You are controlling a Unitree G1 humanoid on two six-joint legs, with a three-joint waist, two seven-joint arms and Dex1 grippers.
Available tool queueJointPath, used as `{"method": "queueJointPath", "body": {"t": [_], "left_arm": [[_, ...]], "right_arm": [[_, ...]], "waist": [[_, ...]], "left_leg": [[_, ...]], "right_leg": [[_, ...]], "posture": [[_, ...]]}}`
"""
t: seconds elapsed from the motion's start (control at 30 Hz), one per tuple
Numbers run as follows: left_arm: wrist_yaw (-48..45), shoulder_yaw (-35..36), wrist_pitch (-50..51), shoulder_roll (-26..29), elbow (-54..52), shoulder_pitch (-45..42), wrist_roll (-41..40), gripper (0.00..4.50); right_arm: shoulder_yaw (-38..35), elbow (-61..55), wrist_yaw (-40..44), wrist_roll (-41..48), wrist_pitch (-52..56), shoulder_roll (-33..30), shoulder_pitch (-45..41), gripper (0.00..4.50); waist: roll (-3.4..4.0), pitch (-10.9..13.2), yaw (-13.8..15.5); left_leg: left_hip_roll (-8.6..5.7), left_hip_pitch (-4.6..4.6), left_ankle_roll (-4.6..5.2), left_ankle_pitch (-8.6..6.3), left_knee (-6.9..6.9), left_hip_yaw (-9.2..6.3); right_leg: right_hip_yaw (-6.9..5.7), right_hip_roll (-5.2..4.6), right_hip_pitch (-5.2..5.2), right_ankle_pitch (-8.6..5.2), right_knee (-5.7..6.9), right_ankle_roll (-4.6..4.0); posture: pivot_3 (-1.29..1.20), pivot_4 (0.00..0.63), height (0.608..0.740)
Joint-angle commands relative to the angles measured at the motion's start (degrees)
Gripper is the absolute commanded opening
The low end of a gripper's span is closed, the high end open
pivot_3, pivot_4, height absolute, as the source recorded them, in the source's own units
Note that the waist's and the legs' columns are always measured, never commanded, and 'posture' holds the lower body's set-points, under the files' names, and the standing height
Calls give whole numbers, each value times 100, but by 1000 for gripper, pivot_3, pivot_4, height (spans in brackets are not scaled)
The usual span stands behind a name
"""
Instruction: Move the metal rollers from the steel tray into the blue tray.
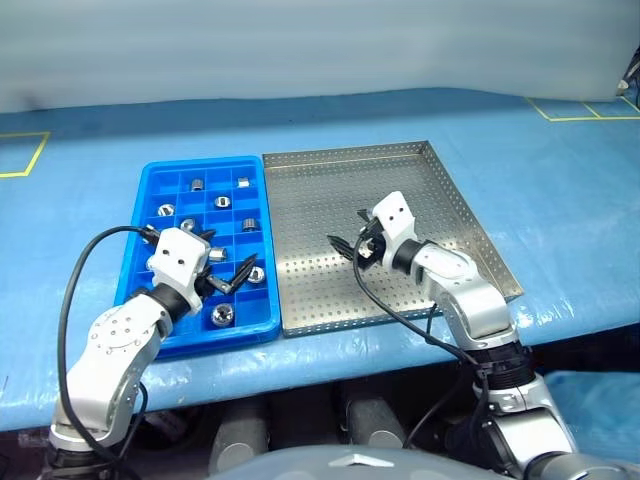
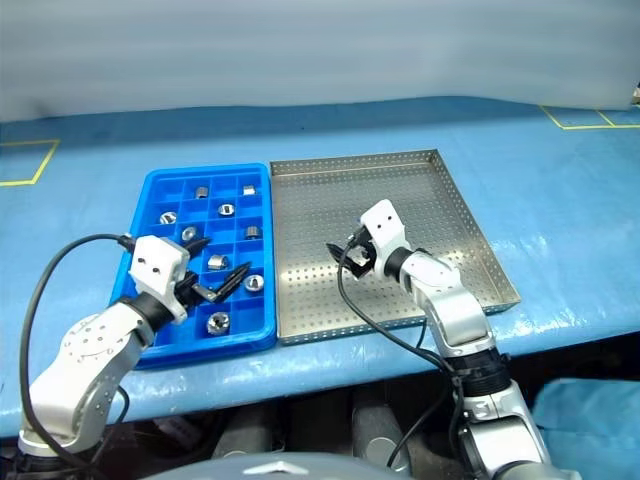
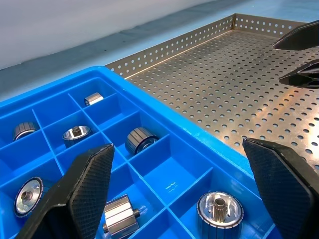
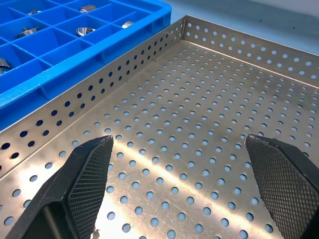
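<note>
hovering with jaws spread and empty, right gripper (image 1: 352, 247) is over the bare steel tray (image 1: 330, 185); metal rollers (image 1: 222, 315) sit in the blue tray (image 1: 146, 208) at nine o'clock, under the spread-jawed left gripper (image 1: 226, 262).

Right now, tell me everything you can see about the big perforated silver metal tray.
The large square silver sheet-metal tray lies flat on the blue table covering, its left rim beside the blue plastic compartment tray. Rows of small holes cover its shiny floor and its low upright rim. No rollers lie in it. The open right gripper hangs over its near part.
</note>
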Motion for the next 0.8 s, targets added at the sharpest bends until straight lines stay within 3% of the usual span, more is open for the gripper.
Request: {"method": "queueJointPath", "body": {"t": [0.03, 0.8], "left_arm": [[-12, 5, -132, 40, -66, -145, 47, 4500], [309, 69, -240, -124, 95, -138, 256, 4500]], "right_arm": [[-151, -207, -109, -3, -148, 36, -59, 4461], [-3, -154, -34, -218, -299, -24, -75, 4461]], "waist": [[0, 0, 2], [0, 0, -10]], "left_leg": [[0, 0, 0, 0, 0, 0], [-1, 0, 0, 0, 5, -1]], "right_leg": [[0, 0, 0, 0, 0, -1], [0, 0, 3, 4, 1, -2]], "posture": [[-106, 150, 740], [-109, 150, 740]]}}
